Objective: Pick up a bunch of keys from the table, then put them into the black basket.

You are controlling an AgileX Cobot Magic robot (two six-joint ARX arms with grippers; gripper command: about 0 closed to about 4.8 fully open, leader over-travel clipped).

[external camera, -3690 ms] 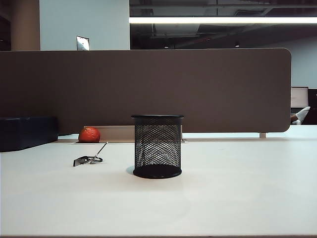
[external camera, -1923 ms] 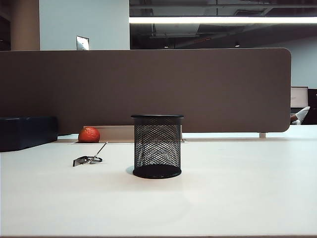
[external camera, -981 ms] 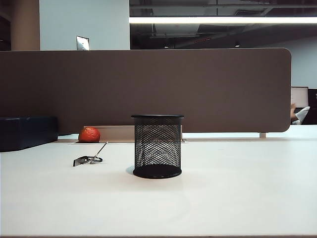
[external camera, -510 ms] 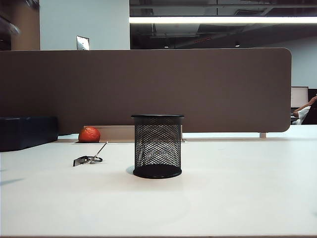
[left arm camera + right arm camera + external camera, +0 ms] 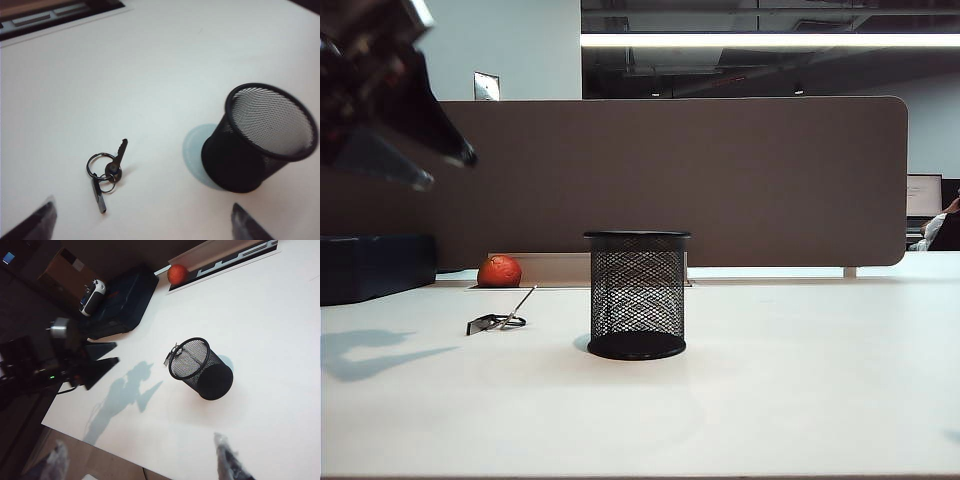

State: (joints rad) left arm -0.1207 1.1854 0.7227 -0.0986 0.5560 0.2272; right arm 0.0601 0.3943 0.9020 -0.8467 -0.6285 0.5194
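We see the bunch of keys (image 5: 498, 320) on the table (image 5: 800, 390), one key sticking up at a slant, left of the black basket (image 5: 637, 296) and apart from it. From the left wrist view the keys (image 5: 106, 174) show a ring, a dark key angled away and a flat black tab, with bare table all around them. The black basket (image 5: 260, 137) stands upright near the middle of the table, its mesh wall and solid rim plain to see, nothing visible inside it.

The left gripper (image 5: 445, 165) hangs high at the far left, above the table and well above the keys, touching nothing; its two fingers are spread apart, and its shadow falls on the table at the left. In its own wrist view only the two fingertips (image 5: 35, 222) show, wide apart, with the keys between them farther off.

The right gripper (image 5: 140, 460) is outside the exterior view; its wrist camera shows its blurred fingertips set apart and empty, high over the near side of the table.

Behind the keys, a red-orange ball (image 5: 500, 271) sits by the brown partition (image 5: 720, 180), and a dark navy box (image 5: 375, 265) rests at the far left.
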